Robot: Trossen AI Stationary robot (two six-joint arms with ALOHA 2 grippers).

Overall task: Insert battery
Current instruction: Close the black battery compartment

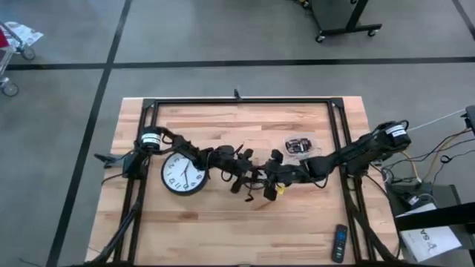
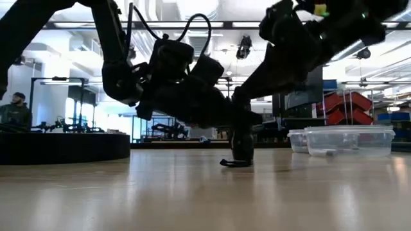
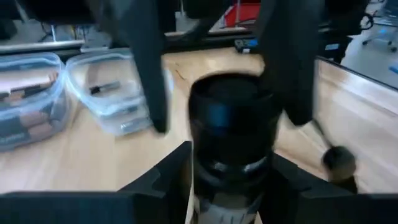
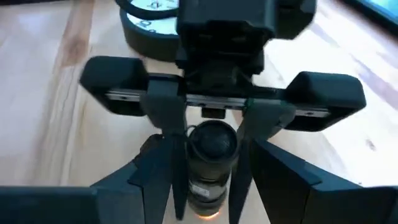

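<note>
**Containers.** Two clear plastic tubs point(image 3: 118, 93) sit side by side on the table, on the right arm's side, near the far rail. In the left wrist view you can see a short dark stick in the nearer tub and brownish pieces in the other. What these items are cannot be told.

**Grippers and workpiece.** The left gripper point(image 3: 230, 168) has its fingers closed against a black cylinder point(image 4: 211, 146), held off the table near its middle, beside the wall clock point(image 1: 183, 175). The right gripper point(image 1: 273, 178) meets it end-on, with its fingers spread wide to either side of the cylinder and gripping nothing.

**Surface and room.** The wooden table point(image 1: 223, 230) also carries a remote control point(image 1: 339, 243) near its front right corner. Beyond it you see a workshop, with a person point(image 2: 14, 109) at the far left of the low view.

**Hidden.** You cannot make out a battery anywhere. The cylinder's near end is cut off in the left wrist view.
</note>
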